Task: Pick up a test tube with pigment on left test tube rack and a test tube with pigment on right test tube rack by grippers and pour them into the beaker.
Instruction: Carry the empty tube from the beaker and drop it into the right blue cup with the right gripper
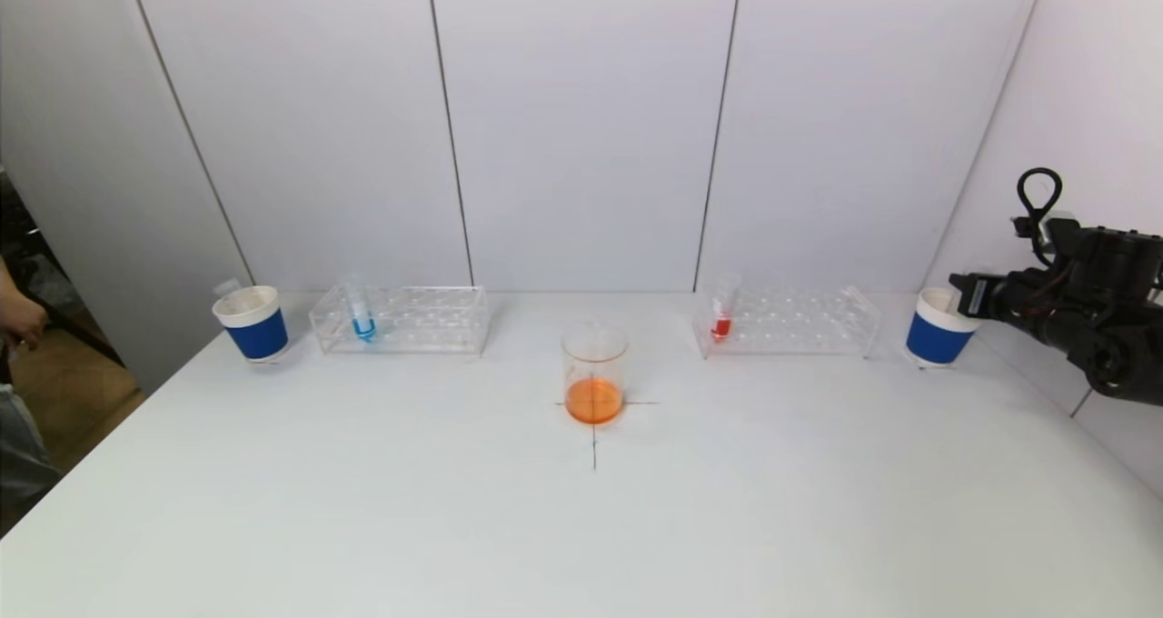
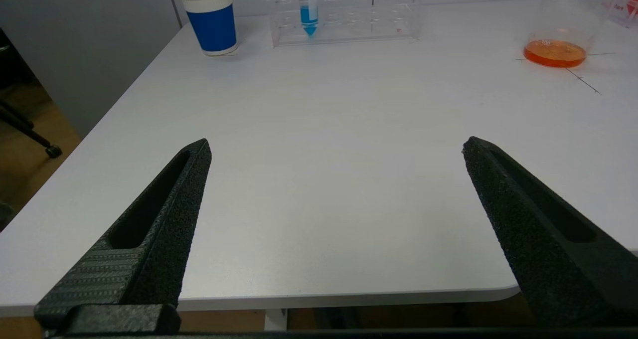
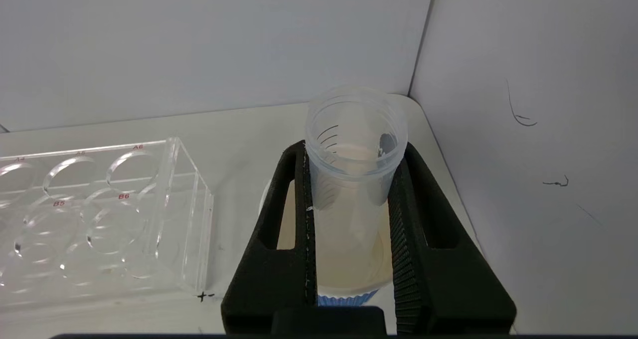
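Over the right-hand blue cup (image 1: 938,334), the right gripper (image 3: 351,189) clamps an emptied test tube (image 3: 355,144); lower it straight inside before releasing; the left gripper (image 2: 336,152) waits spread wide, with the blue-filled tube (image 1: 362,316) racked and the beaker (image 1: 594,373) central.

Two racks (image 1: 400,320) (image 1: 787,323), four tubes (image 1: 361,313) (image 1: 724,311) (image 3: 355,144), two cups (image 1: 252,323) (image 1: 939,329), one beaker (image 1: 594,373).

The beaker (image 1: 594,374) stands on the table (image 1: 581,527); behind it, left rack (image 1: 402,320) to its left, right rack (image 1: 787,322) to its right.
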You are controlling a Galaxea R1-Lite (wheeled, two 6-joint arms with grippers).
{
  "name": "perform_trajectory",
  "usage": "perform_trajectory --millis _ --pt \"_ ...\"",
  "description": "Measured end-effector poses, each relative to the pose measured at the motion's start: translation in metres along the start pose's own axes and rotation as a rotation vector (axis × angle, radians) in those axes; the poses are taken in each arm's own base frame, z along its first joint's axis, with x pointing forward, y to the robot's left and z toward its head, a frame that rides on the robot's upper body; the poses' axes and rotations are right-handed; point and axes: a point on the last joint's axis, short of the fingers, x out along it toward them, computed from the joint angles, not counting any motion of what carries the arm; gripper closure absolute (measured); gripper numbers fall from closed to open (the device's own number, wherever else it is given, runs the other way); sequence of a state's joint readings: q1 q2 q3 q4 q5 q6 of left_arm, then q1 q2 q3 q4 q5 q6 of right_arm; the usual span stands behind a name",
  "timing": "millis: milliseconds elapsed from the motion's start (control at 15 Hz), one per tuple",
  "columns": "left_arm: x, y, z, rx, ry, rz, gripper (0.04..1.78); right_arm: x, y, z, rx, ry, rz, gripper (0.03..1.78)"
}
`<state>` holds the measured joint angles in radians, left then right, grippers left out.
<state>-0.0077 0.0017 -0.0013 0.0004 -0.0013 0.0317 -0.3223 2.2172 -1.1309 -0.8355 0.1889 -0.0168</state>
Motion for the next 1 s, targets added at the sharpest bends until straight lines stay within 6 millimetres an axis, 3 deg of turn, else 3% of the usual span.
perform_trajectory --millis 800,1000 --pt "0.0 0.0 -0.0001 0.001 0.0 0.0 0.06 -0.0027 -0.0025 -0.0025 0.013 0.012 -0.004 1.33" --pt "0.0 0.0 -0.0001 0.0 0.0 0.0 0.06 -0.0032 -0.004 -0.0015 0.005 0.009 -0.008 1.23"
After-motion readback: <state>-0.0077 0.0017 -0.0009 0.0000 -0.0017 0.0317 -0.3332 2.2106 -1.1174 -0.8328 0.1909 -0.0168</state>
